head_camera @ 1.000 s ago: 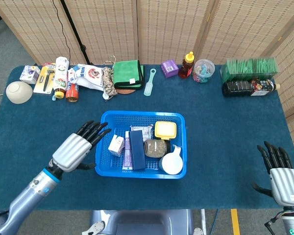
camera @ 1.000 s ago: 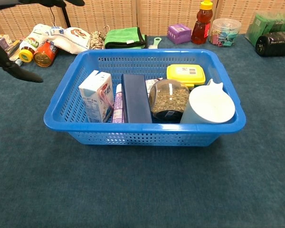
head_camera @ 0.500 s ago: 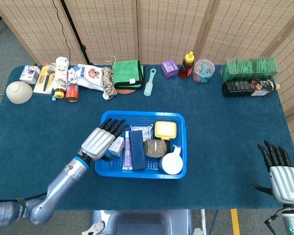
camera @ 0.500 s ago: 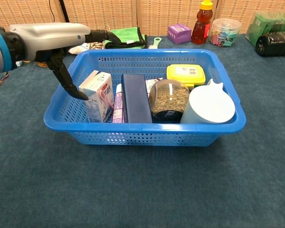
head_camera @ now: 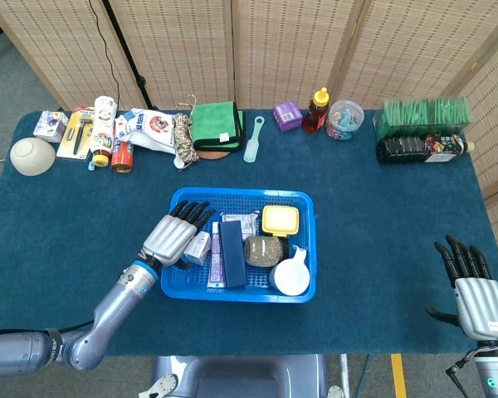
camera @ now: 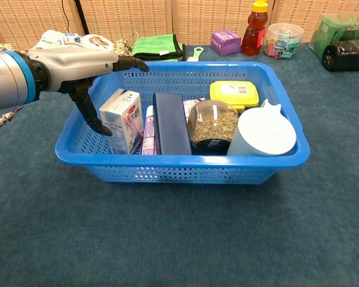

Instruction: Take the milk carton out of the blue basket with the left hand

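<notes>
**Left robot hand over the carton, no grip yet**

Left robot hand [camera: 78,63], smooth silver shell w/ black fingers, hangs over the left end of the blue basket [camera: 185,164], a perforated plastic tub. Fingers spread flat above; thumb drops down along the outer face of the milk carton [camera: 122,119], just about touching. Nothing grasped. Carton is a small white box w/ pink print, upright inside the basket at its left end, beside a dark blue box [camera: 170,122]. Also in there: round glass jar [camera: 212,125], white cup [camera: 263,133]. Right robot hand [head_camera: 473,290] off at counter [head_camera: 382,232] edge, fingers apart, empty. Counter cloth is fuzzy dark blue.
</notes>
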Motion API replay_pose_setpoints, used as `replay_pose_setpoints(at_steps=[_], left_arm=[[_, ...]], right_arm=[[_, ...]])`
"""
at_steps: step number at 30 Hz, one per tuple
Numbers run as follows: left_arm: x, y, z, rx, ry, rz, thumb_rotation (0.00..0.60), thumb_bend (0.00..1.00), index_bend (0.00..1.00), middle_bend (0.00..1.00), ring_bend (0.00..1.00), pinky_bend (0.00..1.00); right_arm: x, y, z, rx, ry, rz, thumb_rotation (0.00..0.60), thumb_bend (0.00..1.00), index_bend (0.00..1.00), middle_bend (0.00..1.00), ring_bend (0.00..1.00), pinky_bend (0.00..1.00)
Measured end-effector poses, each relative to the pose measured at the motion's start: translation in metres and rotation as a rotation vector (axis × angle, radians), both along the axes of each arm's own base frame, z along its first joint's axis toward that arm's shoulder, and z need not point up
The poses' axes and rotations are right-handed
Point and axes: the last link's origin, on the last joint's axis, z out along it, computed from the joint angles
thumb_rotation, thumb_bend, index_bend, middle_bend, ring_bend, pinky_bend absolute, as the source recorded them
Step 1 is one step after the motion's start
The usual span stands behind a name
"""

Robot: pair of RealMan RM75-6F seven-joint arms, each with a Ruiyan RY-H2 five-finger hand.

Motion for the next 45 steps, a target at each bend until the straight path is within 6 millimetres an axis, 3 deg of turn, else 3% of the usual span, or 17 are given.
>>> replay_pose_setpoints(at_steps=[3,6,16,33,45], left_arm=[[-0.002,0.000,-0.002,-0.003,0.008,0.007,0.600,0.00,0.03,0.12,0.19,0.34],[-0.001,0.000,-0.004,-0.001,0.015,0.007,0.600,0.02,0.11,0.18,0.25,0.40],[0.000,-0.001,-0.006,0.044,0.021,-0.007,0.600,0.11,0.37,0.37,0.40,0.49],[0.004,-0.001,0.005,0.103,-0.038,-0.028,0.600,0.21,0.43,0.42,0.44,0.53],[0.019,-0.004,0.043,0.124,-0.205,-0.030,0.600,0.24,0.43,0.42,0.44,0.53]], right_arm=[[0.000,0.000,0.000,-0.005,0.000,0.002,0.600,0.00,0.00,0.00,0.00,0.00],[0.000,-0.001,-0.001,-0.004,0.001,0.001,0.600,0.00,0.00,0.00,0.00,0.00],[-0.001,-0.001,-0.001,0.000,-0.002,-0.002,0.600,0.00,0.00,0.00,0.00,0.00],[-0.001,0.000,0.000,-0.004,-0.006,-0.003,0.600,0.00,0.00,0.00,0.00,0.00],[-0.001,0.000,-0.001,0.000,-0.001,-0.003,0.600,0.00,0.00,0.00,0.00,0.00]])
